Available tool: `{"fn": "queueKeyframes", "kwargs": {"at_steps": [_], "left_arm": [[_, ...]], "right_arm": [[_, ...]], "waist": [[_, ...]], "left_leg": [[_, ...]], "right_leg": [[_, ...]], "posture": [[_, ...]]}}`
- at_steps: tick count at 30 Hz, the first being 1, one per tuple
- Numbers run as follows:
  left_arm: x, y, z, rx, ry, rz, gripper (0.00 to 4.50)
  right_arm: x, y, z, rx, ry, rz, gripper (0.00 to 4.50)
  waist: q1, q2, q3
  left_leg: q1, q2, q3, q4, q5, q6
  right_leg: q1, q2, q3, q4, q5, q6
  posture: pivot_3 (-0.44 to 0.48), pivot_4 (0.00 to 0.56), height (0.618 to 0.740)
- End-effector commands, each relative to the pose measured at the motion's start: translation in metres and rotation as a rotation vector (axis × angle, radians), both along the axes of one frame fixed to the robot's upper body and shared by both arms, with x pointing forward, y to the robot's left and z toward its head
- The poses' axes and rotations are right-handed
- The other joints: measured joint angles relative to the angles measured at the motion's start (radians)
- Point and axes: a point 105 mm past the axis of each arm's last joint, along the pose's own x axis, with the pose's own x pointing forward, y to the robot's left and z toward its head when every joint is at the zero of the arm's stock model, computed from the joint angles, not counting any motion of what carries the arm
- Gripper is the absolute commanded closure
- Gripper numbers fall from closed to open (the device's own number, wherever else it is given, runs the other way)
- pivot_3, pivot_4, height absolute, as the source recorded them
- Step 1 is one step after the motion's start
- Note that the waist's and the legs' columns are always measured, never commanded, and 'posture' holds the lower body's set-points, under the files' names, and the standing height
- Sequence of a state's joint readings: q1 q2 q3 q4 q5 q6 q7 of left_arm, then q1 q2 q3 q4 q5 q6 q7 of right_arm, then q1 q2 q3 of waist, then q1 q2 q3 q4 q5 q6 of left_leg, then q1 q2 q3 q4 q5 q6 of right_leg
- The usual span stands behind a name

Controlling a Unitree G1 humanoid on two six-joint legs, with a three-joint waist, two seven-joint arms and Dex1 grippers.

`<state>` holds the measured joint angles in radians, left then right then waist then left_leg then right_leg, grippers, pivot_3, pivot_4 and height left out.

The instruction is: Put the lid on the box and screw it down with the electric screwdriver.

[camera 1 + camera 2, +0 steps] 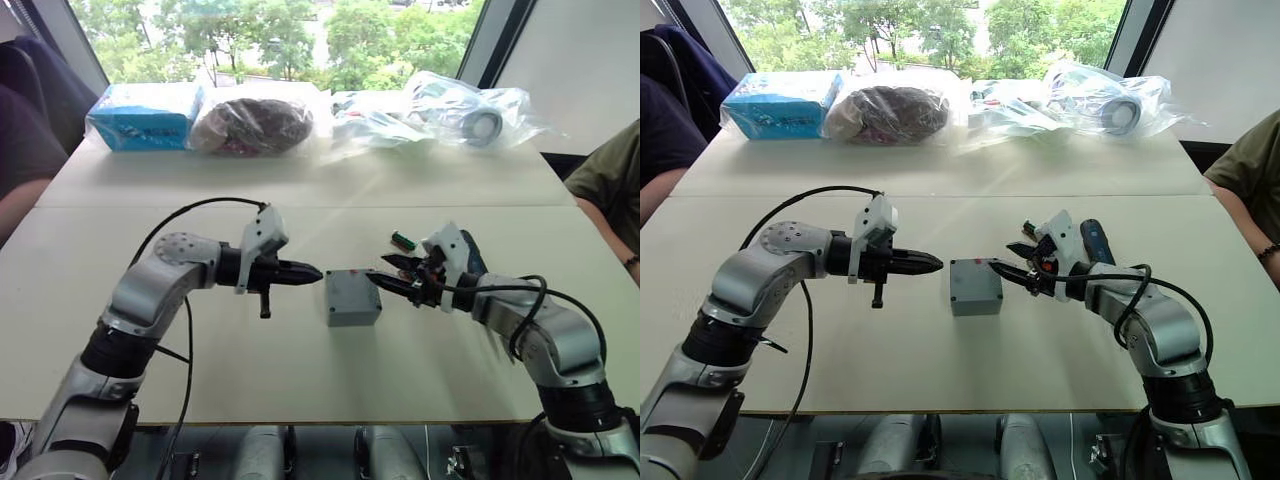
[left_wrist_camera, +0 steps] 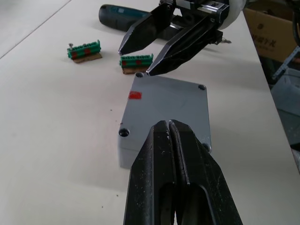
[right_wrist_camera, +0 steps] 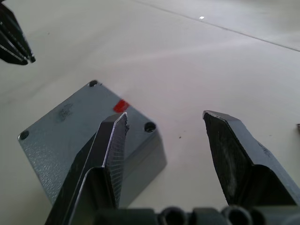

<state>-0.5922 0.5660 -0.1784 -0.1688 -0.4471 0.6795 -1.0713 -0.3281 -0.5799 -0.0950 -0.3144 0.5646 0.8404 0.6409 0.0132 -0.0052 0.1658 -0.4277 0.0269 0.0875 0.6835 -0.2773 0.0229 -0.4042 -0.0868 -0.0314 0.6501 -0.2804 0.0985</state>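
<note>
Resting on the white tabletop (image 1: 300,390), the box (image 1: 352,297) sits with the lid (image 2: 166,101) on it (a red mark near one corner). The left gripper (image 1: 308,273) points at it from just beside, jaws together; the right gripper (image 1: 385,276) reaches its far edge, jaws apart. Beyond lie two green blocks (image 2: 136,61) and the electric screwdriver (image 1: 1096,243), then plastic bags (image 1: 440,108).
</note>
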Motion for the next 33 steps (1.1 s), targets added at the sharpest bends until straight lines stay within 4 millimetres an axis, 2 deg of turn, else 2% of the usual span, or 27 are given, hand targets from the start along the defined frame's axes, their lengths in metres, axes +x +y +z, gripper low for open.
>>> {"fn": "queueKeyframes", "kwargs": {"at_steps": [1,6,8,10,12,14,18,22,27,33], "left_arm": [[0.011,-0.007,0.031,-0.089,-0.154,0.072,4.5],[0.004,-0.022,0.037,-0.111,-0.098,0.003,4.5],[-0.003,-0.027,0.038,-0.107,-0.062,-0.072,4.5],[-0.002,-0.03,0.038,-0.077,-0.042,-0.101,4.5],[-0.007,-0.034,0.034,-0.009,-0.114,-0.147,4.5],[-0.018,-0.039,0.03,0.022,-0.142,-0.217,4.5],[-0.032,-0.041,0.02,0.1,-0.183,-0.305,4.5],[-0.04,-0.042,0.019,0.108,-0.172,-0.35,4.5],[-0.043,-0.043,0.021,0.1,-0.183,-0.353,4.5],[-0.042,-0.045,0.02,0.082,-0.178,-0.328,4.5]], "right_arm": [[0.006,-0.029,0.046,0.058,-0.08,-0.128,1.52],[-0.001,-0.062,0.061,-0.052,0.063,-0.181,0.06],[0.003,-0.079,0.065,-0.088,0.16,-0.268,0.06],[0.0,-0.099,0.059,-0.145,0.34,-0.353,0.06],[-0.011,-0.113,0.048,-0.275,0.462,-0.347,0.06],[-0.016,-0.121,0.039,-0.331,0.528,-0.319,0.06],[-0.019,-0.123,0.025,-0.343,0.622,-0.255,0.06],[-0.018,-0.124,0.011,-0.42,0.659,-0.196,0.06],[-0.009,-0.131,-0.002,-0.5,0.683,-0.185,0.06],[0.001,-0.144,-0.009,-0.54,0.704,-0.224,0.06]], "waist": [[0.0,0.0,0.0],[-0.002,0.0,0.0],[-0.005,0.0,0.0],[-0.007,0.0,0.0],[-0.001,0.001,0.0],[-0.001,0.001,0.0],[-0.01,0.001,0.0],[-0.009,0.001,0.0],[-0.007,0.001,0.0],[-0.003,0.001,0.0]], "left_leg": [[0.0,0.0,0.0,0.0,0.0,0.0],[0.0,0.0,0.0,-0.001,0.0,0.0],[0.0,0.0,0.0,-0.001,0.0,0.0],[0.0,0.0,0.0,0.0,0.0,0.0],[0.0,0.0,0.001,-0.001,0.0,0.0],[0.0,0.0,0.0,-0.002,-0.001,0.001],[0.0,0.0,0.003,-0.001,-0.002,0.003],[0.0,0.0,0.003,-0.001,-0.002,0.003],[0.0,0.0,0.003,-0.001,-0.002,0.003],[0.0,0.0,0.003,0.0,-0.002,0.003]], "right_leg": [[0.0,0.0,0.0,0.0,0.0,0.0],[0.0,0.0,0.0,-0.001,0.0,0.0],[0.0,0.0,0.0,-0.001,0.0,0.0],[0.0,0.0,0.0,0.0,0.0,0.0],[-0.001,0.0,0.001,0.0,0.0,0.0],[0.0,0.0,0.0,-0.003,0.0,-0.001],[-0.001,-0.001,0.003,-0.004,0.0,0.0],[-0.002,0.0,0.003,-0.002,0.0,0.0],[-0.002,0.0,0.003,-0.003,0.0,0.0],[-0.002,0.0,0.003,-0.002,0.0,0.0]], "posture": [[0.0,0.15,0.74],[0.0,0.15,0.74],[0.0,0.15,0.74],[0.0,0.15,0.74],[0.0,0.15,0.74],[0.0,0.15,0.74],[0.0,0.15,0.74],[0.0,0.15,0.74],[0.0,0.15,0.74],[0.0,0.15,0.74]]}}
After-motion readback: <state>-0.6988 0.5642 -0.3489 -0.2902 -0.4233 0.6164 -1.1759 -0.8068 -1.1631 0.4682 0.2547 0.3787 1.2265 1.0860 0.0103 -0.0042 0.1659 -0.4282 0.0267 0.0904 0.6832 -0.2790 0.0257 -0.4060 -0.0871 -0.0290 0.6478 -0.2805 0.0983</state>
